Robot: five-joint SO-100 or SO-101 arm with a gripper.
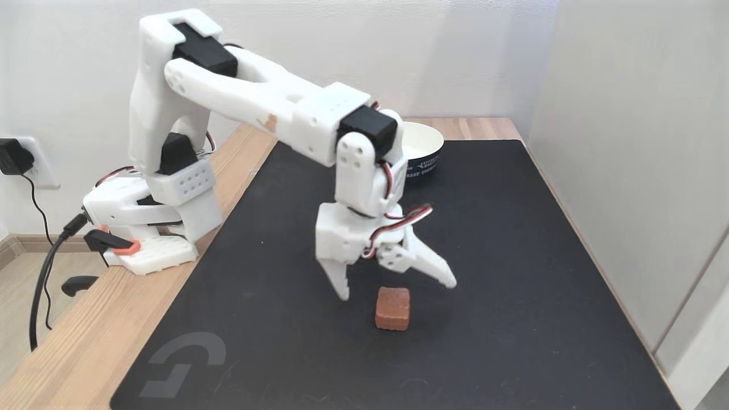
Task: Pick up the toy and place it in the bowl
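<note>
The toy [393,308], a small reddish-brown block with a bumpy grid top, lies on the black mat toward the front. My white gripper [397,288] hangs just above and behind it, open wide, one fingertip to the toy's left and the other up to its right, neither touching it. The bowl [422,151], white inside and dark navy outside with white print, stands at the mat's far edge, partly hidden behind my wrist.
A black mat [512,296] covers most of the wooden table [74,347]. My base [148,228] is clamped at the table's left edge, with cables running to a wall plug [14,156]. A white wall panel [638,142] borders the right side.
</note>
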